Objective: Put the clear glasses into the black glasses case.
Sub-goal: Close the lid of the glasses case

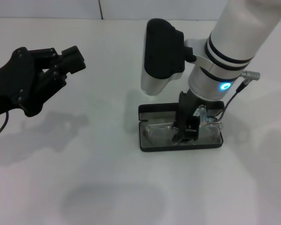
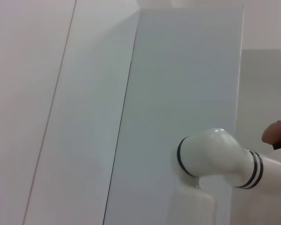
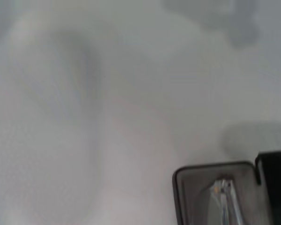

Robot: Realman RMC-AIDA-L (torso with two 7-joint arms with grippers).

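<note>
- head view: right arm's white forearm fills the near upper right, reaching down so that the right gripper [image 1: 185, 133] stands over the open black glasses case [image 1: 145, 112] on the white table [image 1: 107, 187].
- head view: clear glasses [image 1: 157, 130] are just above the case tray, long axis running left to right along the case; the gripper's dark fingers [image 1: 189, 126] sit over the middle of the glasses, right at the frame. whether they are clamped on it or parted cannot be told.
- head view: left gripper [image 1: 68, 61] hangs well apart to the left, above bare table, fingers drawn close together and holding nothing; the right arm is plainly the nearer.
- left wrist view: only a pale wall panel, a white arm joint [image 2: 215, 154], and a brownish thing and black cable at the right edge show; no task item is in sight.
- right wrist view: one corner of the case and a clear temple piece over it are visible; own fingers not shown.
- judgement: glasses are not yet seated; what remains is to have them down in the tray with the fingers open, lift straight up, and shut the lid.
</note>
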